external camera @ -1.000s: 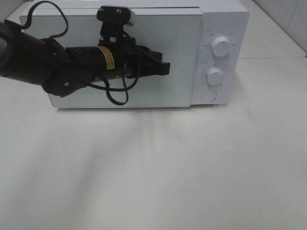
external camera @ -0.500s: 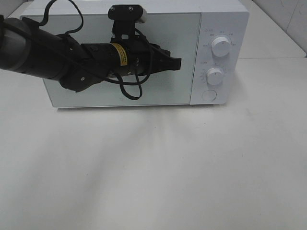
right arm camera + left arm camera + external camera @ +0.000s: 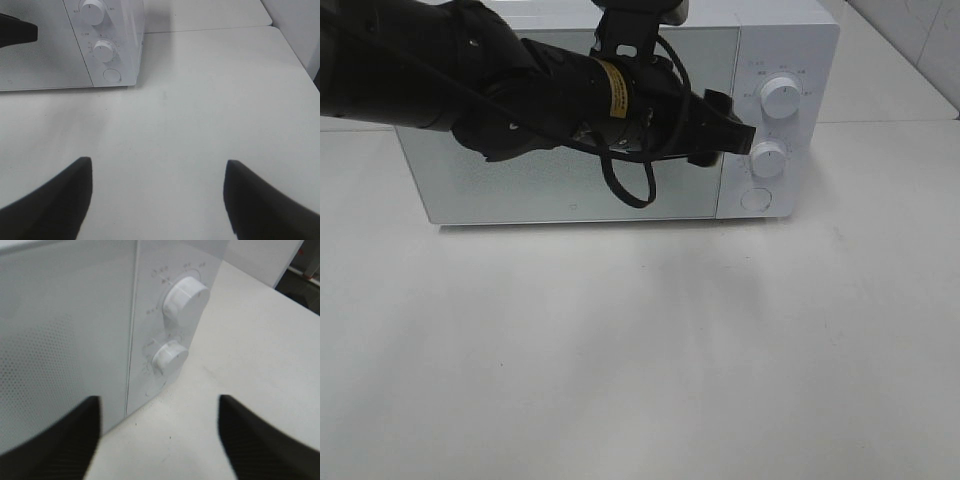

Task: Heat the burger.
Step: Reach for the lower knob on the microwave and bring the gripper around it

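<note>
The burger is out of view in every frame. A white microwave (image 3: pixel 570 190) stands at the back of the table with its door shut. My left arm reaches across the door, and my left gripper (image 3: pixel 738 128) hangs open just left of the lower knob (image 3: pixel 769 158), holding nothing. In the left wrist view the left gripper (image 3: pixel 157 405) has its jaws wide apart, facing the lower knob (image 3: pixel 170 358) and the upper knob (image 3: pixel 187 301). My right gripper (image 3: pixel 157 165) is open and empty above the bare table, right of the microwave (image 3: pixel 50 60).
The panel holds an upper knob (image 3: pixel 782 95) and a round button (image 3: pixel 757 199) under the lower knob. White table (image 3: pixel 650 350) spreads in front of the microwave. A tiled wall (image 3: pixel 920 30) rises at the back right.
My left arm has swung right across the microwave door, from mid-door to the control panel's edge. Its jaws have gone from shut to open. The right gripper has not moved.
</note>
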Tool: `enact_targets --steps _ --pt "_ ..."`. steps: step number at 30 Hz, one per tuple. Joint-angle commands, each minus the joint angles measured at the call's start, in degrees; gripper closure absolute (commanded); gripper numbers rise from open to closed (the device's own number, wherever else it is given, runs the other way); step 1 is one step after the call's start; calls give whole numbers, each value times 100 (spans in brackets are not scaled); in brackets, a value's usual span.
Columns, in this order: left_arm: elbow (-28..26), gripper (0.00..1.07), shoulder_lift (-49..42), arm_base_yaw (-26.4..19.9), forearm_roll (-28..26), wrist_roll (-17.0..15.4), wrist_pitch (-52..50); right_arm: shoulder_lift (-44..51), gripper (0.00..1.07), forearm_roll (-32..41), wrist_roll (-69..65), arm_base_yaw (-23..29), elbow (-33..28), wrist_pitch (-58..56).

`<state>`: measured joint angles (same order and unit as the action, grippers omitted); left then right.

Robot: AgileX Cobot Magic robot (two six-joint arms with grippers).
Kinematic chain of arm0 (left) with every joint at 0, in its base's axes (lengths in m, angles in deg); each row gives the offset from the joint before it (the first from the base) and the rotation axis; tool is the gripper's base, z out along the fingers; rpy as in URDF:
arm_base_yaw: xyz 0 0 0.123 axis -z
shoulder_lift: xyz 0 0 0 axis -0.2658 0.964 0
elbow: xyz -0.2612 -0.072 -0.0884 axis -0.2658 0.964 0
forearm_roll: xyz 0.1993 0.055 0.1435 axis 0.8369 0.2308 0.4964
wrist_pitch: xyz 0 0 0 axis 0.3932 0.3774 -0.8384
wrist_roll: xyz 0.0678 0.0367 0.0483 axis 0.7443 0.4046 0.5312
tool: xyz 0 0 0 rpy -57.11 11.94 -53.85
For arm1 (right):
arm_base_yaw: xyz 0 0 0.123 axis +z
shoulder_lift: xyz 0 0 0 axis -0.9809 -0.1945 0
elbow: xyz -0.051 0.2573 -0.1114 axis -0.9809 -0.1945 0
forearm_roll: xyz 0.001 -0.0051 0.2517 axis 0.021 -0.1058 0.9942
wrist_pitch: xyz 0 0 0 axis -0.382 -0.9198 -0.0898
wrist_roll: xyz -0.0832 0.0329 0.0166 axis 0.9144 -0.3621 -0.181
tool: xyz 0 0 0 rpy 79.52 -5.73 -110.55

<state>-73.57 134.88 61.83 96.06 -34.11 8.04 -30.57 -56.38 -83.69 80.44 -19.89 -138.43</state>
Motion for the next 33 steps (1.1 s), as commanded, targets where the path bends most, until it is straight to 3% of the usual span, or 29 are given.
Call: enact_targets --steps 1,8,13,19,24,30,32,33 --pt "-34 8 -212 178 -46 -46 619 143 37 0 -40 -23 -11 52" --pt "-34 6 -653 647 -86 -46 2286 143 37 0 -40 -23 -11 52" --pt "-34 6 -825 688 -321 -46 2888 143 37 0 -40 -23 -11 52" --pt "-34 6 -980 688 -1049 -6 4286 143 37 0 -40 -11 -11 52" --pt "-34 6 -991 653 -1117 29 5117 143 37 0 -40 -11 -11 52" --pt "-34 6 -991 378 -1283 315 5724 143 37 0 -40 -11 -11 52" --pt "-34 6 -1008 69 -1495 630 5856 143 37 0 -40 -11 -11 52" --pt "-34 6 -1008 69 -1495 630 5856 143 37 0 -40 -11 -11 52"
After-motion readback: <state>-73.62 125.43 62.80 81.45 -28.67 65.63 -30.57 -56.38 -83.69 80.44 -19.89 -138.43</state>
